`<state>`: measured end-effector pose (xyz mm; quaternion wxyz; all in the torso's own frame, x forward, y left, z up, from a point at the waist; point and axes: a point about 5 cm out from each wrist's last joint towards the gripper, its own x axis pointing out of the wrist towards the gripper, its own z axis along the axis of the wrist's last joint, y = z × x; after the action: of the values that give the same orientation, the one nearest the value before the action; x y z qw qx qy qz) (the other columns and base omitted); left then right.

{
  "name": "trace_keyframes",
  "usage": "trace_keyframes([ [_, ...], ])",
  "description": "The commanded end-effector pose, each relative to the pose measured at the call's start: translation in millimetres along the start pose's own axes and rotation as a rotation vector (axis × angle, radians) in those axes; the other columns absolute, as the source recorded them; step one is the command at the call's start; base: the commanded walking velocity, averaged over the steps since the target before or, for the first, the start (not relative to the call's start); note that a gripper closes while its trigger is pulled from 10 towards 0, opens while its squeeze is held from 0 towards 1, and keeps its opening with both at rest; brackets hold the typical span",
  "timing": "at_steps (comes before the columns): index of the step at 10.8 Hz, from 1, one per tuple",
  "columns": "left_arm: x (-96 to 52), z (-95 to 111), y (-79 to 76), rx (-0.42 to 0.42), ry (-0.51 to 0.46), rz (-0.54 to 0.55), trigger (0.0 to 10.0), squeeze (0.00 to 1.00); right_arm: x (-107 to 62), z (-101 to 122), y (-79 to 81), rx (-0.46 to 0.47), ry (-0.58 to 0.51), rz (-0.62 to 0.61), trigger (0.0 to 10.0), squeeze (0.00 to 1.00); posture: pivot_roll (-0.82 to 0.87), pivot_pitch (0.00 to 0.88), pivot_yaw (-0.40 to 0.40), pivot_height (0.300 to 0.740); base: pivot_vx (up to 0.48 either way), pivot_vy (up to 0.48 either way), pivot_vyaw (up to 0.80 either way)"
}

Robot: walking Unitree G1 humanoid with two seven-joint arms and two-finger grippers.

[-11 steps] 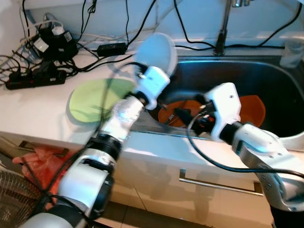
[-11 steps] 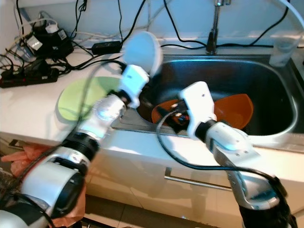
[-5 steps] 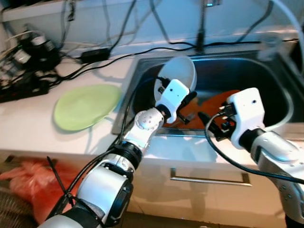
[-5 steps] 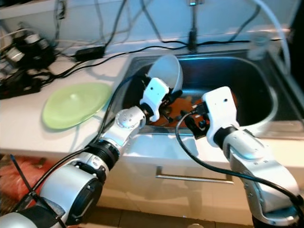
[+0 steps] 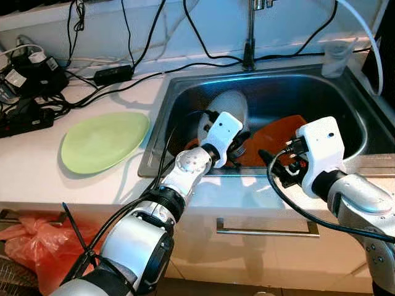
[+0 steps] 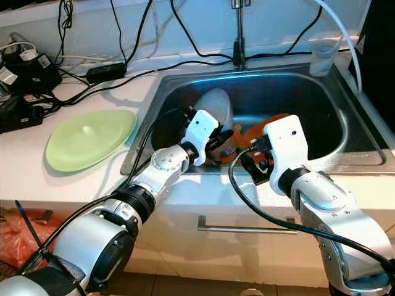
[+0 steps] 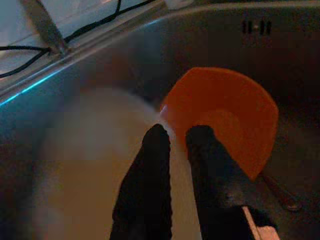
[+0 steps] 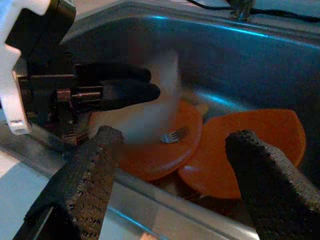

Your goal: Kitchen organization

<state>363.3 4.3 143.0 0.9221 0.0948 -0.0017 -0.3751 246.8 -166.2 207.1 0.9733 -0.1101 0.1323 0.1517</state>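
Observation:
My left gripper (image 5: 237,147) is down in the steel sink (image 5: 370,161), shut on the rim of a pale white plate (image 5: 228,108) that stands tilted over the sink's left half. In the left wrist view the fingers (image 7: 156,150) pinch close together, the blurred white plate (image 7: 95,150) beside them. Two orange plates (image 5: 278,132) lie overlapped on the sink floor; a fork (image 8: 172,135) rests on the nearer one. My right gripper (image 5: 278,169) hovers open at the sink's front edge, its fingers (image 8: 95,165) wide apart and holding nothing. A green plate (image 5: 105,140) lies on the white counter, left of the sink.
A faucet (image 5: 250,37) rises behind the sink and a clear plastic cup (image 5: 336,58) stands at its back right corner. Power strips and tangled cables (image 5: 31,80) crowd the counter's back left. A drawer handle (image 5: 265,231) and a red bag (image 5: 31,234) are below.
My left gripper has carried the white plate from above the counter's edge down into the sink. The right gripper stays by the sink's front edge. The camera has shifted.

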Motion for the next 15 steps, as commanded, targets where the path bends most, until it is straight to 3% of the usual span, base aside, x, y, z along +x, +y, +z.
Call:
trace_keyframes([
  [1, 1.1, -4, -1.8, -0.004, 0.047, -0.004, 10.0, 1.0, -3.1, 4, 4.1, 0.006, -0.017, 0.02, 10.0, 0.0, -0.43, 0.0, 0.178, 0.74, 0.0, 0.0, 0.0],
  [9, -3.9, -12, 4.8, -0.027, 0.084, 0.018, 10.0, 1.0, -0.7, 3, 5.0, 0.02, -0.008, 0.024, 10.0, 0.0, -0.42, 0.0, 0.178, 0.74, 0.0, 0.0, 0.0],
  [12, -8.7, 2, 33.0, 0.076, 0.06, 0.148, 10.0, 1.0, 4.0, 9, 13.3, 0.059, -0.058, 0.097, 10.0, 0.0, -0.38, 0.0, 0.177, 0.74, 0.0, 0.0, 0.0],
  [15, -26.2, 8, 71.8, 0.166, 0.067, 0.295, 10.0, 1.0, 15.6, 16, 23.6, 0.068, -0.1, 0.169, 10.0, 0.0, -0.3, 0.0, 0.169, 0.74, 0.0, 0.0, 0.0],
])
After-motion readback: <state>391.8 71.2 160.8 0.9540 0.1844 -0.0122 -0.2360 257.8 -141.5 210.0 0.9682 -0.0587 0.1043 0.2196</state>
